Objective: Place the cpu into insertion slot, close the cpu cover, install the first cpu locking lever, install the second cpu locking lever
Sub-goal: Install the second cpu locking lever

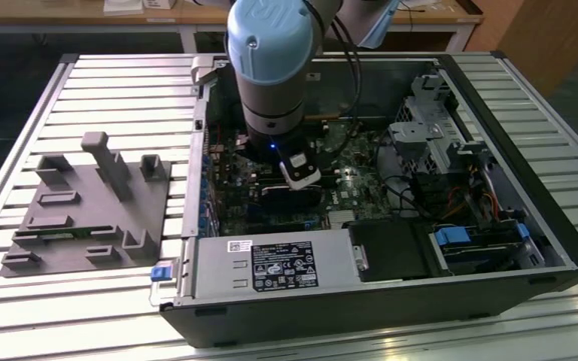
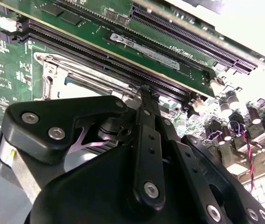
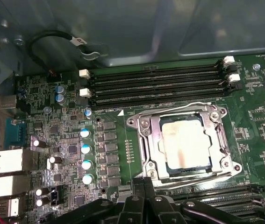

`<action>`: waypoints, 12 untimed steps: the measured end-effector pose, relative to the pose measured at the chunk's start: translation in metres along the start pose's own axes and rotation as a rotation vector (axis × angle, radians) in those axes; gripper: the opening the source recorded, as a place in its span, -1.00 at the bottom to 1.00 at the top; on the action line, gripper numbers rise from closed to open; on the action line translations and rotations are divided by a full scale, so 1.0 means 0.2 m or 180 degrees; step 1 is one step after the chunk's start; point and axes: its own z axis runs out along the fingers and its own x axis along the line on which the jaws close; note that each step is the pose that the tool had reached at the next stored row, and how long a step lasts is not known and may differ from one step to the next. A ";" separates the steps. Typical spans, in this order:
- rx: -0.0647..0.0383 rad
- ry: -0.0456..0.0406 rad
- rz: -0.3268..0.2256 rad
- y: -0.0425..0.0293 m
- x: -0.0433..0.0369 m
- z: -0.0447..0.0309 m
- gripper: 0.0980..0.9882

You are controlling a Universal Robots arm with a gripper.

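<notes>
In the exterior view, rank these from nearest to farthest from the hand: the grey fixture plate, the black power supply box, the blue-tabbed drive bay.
1. Black power supply box: just below the hand, at the case's near edge.
2. Blue-tabbed drive bay: farther off, toward the exterior view's right, inside the case.
3. Grey fixture plate: farthest, outside the case on the slatted table, at the exterior view's left.
</notes>
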 end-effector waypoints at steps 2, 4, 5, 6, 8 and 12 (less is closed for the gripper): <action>-0.0001 0.0000 -0.0002 0.003 0.002 0.004 -0.98; -0.0001 0.0001 -0.0004 0.005 0.003 0.008 -0.98; -0.0001 0.0001 -0.0005 0.005 0.005 0.011 -0.98; -0.0001 0.0001 -0.0006 0.004 0.006 0.015 -0.98; 0.0000 0.0002 -0.0007 0.002 0.010 0.021 -0.98; 0.0000 0.0003 -0.0007 0.001 0.011 0.024 -0.98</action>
